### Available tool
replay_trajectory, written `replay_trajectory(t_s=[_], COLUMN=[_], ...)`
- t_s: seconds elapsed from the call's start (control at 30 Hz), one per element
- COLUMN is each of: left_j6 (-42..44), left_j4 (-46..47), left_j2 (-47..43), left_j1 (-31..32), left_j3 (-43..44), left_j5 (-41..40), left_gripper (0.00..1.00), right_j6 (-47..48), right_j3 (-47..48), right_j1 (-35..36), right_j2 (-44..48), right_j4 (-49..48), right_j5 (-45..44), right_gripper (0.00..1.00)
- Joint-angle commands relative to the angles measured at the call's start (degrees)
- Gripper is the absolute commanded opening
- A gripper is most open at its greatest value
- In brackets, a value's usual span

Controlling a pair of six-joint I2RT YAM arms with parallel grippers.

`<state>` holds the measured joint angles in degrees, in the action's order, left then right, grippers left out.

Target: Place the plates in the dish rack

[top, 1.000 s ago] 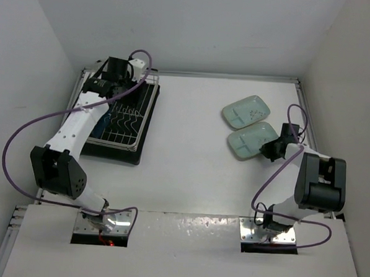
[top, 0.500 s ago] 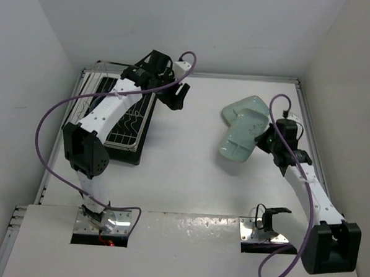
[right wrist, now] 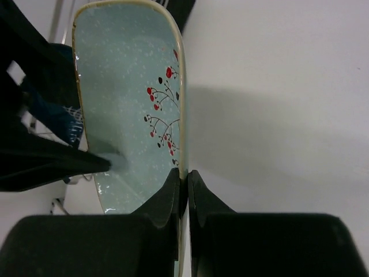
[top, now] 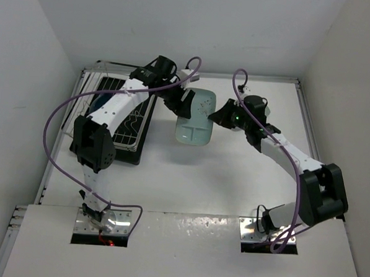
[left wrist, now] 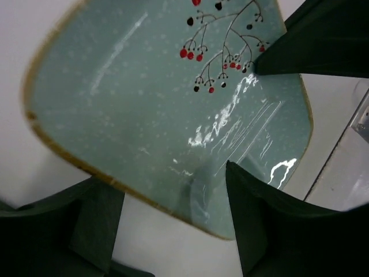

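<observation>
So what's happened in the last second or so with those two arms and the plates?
The right gripper, pinching one green plate by its rim, lifted it and carried it left toward the middle. The left gripper swung away from the dish rack to meet it, and its jaws now stand open on either side of the plate's other end. The dish rack stayed where it was.

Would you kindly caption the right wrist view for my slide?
Right gripper, jaws shut, pinches the rim of a berry-patterned pale mint plate.
</observation>
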<state>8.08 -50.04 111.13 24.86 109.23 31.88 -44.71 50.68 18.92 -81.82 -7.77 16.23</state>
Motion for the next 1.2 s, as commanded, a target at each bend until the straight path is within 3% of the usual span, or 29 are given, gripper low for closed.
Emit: replay_trajectory(t_s=[0.0,0.07,0.1,0.17,0.2,0.27,0.33,0.37,0.4,0.43,0.53,0.63,0.9,1.0,1.17], left_j6=[-1.0,-1.7,-2.2,-2.2,-2.8,-3.4,-4.0,-4.0,-4.6,-5.1,-5.6,-5.6,-1.5,-0.4,-1.0], left_j4=[0.1,0.1,0.1,0.1,0.1,0.1,0.1,0.1,-0.4,-0.4,-3.6,-7.5,-12.6,-15.9,-16.4], left_j2=[-1.6,-1.6,-1.6,-1.6,-1.6,-1.6,-2.2,-3.0,-3.5,-4.5,-7.0,-9.3,-16.8,-17.4,-17.9], left_j1=[-1.7,-2.4,-3.1,-3.8,-4.4,-4.9,-5.5,-6.0,-6.1,-6.7,-8.6,-11.8,-16.1,-16.1,-16.1], left_j3=[-2.8,-2.8,-2.8,-2.8,-2.3,-1.6,-0.8,-0.8,0.2,1.6,5.4,9.0,13.9,10.0,1.7], left_j5=[0.8,0.1,-0.4,-1.0,-1.0,-2.0,-3.8,-4.8,-6.3,-9.6,-19.2,-26.3,-43.7,-53.7,-61.1], left_gripper=[0.65,0.55,0.43,0.31,0.16,0.00,0.00,0.00,0.00,0.00,0.00,0.00,0.00,0.00,0.00], right_j6=[-7.1,-9.1,-9.3,-10.1,-10.2,-11.2,-11.3,-11.0,-10.8,-10.1,-8.2,-6.7,-5.7,-5.8,-5.1], right_j3=[4.9,4.8,4.4,4.3,4.3,4.3,5.1,6.0,7.1,8.4,10.2,10.8,8.3,7.5,6.6], right_j1=[0.3,0.4,0.6,0.4,0.9,1.0,1.4,1.6,2.3,2.6,3.9,4.5,4.5,4.4,4.3], right_j2=[-0.3,-1.1,-1.4,-1.9,-2.3,-3.1,-3.6,-4.0,-4.8,-5.6,-6.3,-5.9,-3.1,-2.7,-1.9], right_j4=[-18.5,-20.7,-21.9,-23.0,-23.6,-23.6,-23.2,-22.6,-20.3,-19.4,-14.4,-10.7,-6.3,-5.3,-4.2], right_j5=[6.2,6.9,7.2,7.9,8.1,8.0,8.0,8.2,8.5,9.3,9.0,7.6,4.8,4.7,4.2], right_gripper=[0.00,0.00,0.00,0.00,0.00,0.00,0.00,0.08,0.19,0.45,0.80,0.85,0.87,0.87,0.87])
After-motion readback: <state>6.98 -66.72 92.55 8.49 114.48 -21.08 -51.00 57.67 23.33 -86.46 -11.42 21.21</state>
